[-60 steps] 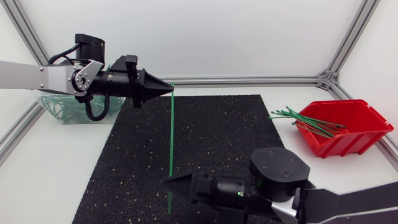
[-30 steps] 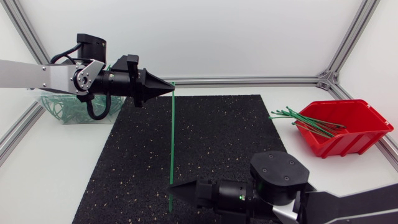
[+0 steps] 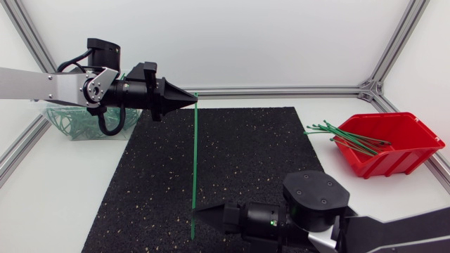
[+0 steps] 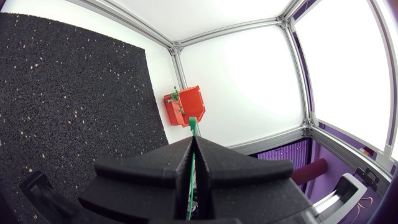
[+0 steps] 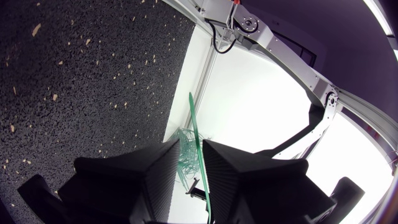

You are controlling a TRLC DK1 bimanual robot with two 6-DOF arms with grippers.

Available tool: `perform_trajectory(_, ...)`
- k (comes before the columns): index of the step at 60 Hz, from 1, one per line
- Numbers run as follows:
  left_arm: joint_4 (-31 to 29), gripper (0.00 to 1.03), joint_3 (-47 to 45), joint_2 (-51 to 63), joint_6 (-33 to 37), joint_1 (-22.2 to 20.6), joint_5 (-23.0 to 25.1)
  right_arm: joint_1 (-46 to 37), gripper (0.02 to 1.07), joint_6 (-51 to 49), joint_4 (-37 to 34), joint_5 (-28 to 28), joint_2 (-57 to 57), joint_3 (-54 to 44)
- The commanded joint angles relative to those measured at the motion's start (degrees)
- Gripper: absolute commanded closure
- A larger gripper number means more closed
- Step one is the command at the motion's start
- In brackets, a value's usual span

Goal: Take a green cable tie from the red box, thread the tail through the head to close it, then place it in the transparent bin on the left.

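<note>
A straight green cable tie [image 3: 194, 154] hangs upright over the black mat. My left gripper [image 3: 193, 100] is shut on its top end; in the left wrist view the tie [image 4: 193, 124] sticks out between the closed fingers of that gripper [image 4: 193, 148]. My right gripper [image 3: 197, 209] is at the tie's lower end. In the right wrist view the tie [image 5: 194, 124] runs through the narrow gap of the right gripper [image 5: 191, 152], lying close to one finger [image 5: 236, 174], and a gap still shows. The red box [image 3: 394, 151] holds more green ties.
The transparent bin [image 3: 70, 126], with closed green ties inside, stands at the far left behind my left arm. The black mat [image 3: 239, 161] covers the table's middle. Several ties stick out over the red box's left rim [image 3: 320, 128]. Aluminium frame rails line the table's edges.
My right gripper has shifted slightly right onto the tie's lower end, and its fingers have drawn much closer together around the tie. The left arm and the tie have stayed still.
</note>
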Motion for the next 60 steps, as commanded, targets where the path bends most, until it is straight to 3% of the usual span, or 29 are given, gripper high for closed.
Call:
perform_trajectory(1,-0.47,1.00,1.22,1.40,-0.69,-0.28,0.58,0.12,0.80,-1.72,0.75,0.03,1.06,0.08)
perform_trajectory(25,-0.47,1.00,0.95,1.58,-0.69,-0.81,0.58,0.47,0.80,-1.72,0.75,0.03,0.80,0.43)
perform_trajectory(44,-0.47,1.00,0.95,1.76,-0.69,-0.81,0.58,0.38,1.01,-2.51,0.75,0.03,1.24,1.13)
perform_trajectory(60,-0.91,1.00,0.78,1.93,-0.61,-1.60,0.58,0.21,1.01,-2.78,0.75,0.03,1.24,1.39)
